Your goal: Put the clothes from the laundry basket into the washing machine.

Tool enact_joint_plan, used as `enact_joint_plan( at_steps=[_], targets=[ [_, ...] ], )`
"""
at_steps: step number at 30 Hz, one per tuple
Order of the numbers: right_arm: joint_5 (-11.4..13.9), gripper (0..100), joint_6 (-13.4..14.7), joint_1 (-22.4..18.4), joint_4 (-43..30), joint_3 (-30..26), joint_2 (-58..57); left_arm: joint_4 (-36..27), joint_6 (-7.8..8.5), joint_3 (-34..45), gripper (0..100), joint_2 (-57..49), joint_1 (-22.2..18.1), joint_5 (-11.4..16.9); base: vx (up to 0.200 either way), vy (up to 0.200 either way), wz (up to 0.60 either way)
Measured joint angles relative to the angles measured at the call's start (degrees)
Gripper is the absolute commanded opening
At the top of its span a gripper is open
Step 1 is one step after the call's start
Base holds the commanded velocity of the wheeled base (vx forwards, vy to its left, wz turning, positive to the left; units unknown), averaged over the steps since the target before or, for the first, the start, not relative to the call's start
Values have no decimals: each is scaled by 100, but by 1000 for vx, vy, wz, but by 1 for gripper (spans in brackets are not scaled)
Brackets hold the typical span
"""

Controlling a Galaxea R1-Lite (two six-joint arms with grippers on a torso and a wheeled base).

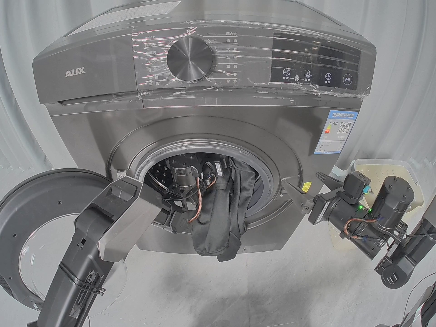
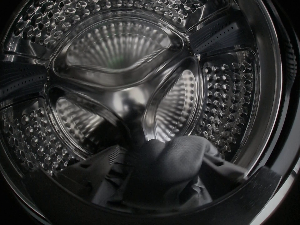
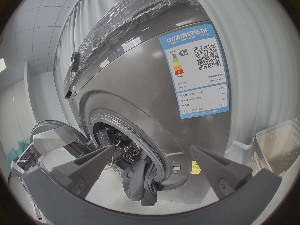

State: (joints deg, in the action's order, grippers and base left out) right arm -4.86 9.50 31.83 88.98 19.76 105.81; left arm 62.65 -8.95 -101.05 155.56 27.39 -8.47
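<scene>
Washing machine (image 1: 218, 114): centre frame, door (image 1: 41, 223) open at lower left.
Dark garment (image 1: 218, 214): draped over drum (image 2: 125, 63) lip, part inside, lower half hanging outside.
Left claw (image 1: 204, 178): in drum mouth beside garment; apart.
Right claw (image 1: 301, 180): apart, empty, right of opening.
Laundry basket (image 1: 363, 164): far right.
Step, as judged: feed hanging half past lip, deep enough to clear seal.

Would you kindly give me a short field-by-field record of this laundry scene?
Washing machine: door open
Dark garment: partly in the drum, partly hanging out
Left arm: wrist inside the drum
Right end effector: open, empty, right of the drum
Laundry basket: right of the machine
</scene>
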Motion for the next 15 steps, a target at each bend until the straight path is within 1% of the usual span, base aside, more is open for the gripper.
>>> enact_joint_plan(
  at_steps=[3,7,10,15],
  targets=[
    [0,100,0,4,0,-9,0,-68,11,299,100,-124,0,29,0,0,0],
    [5,100,0,6,0,-15,2,-301,37,984,100,-396,61,144,0,0,0],
    [7,100,0,9,0,-20,9,-550,104,1566,100,-667,124,323,0,0,0],
    [11,100,0,9,0,-24,17,-796,233,2260,100,-1050,308,744,0,0,0]
  ],
)
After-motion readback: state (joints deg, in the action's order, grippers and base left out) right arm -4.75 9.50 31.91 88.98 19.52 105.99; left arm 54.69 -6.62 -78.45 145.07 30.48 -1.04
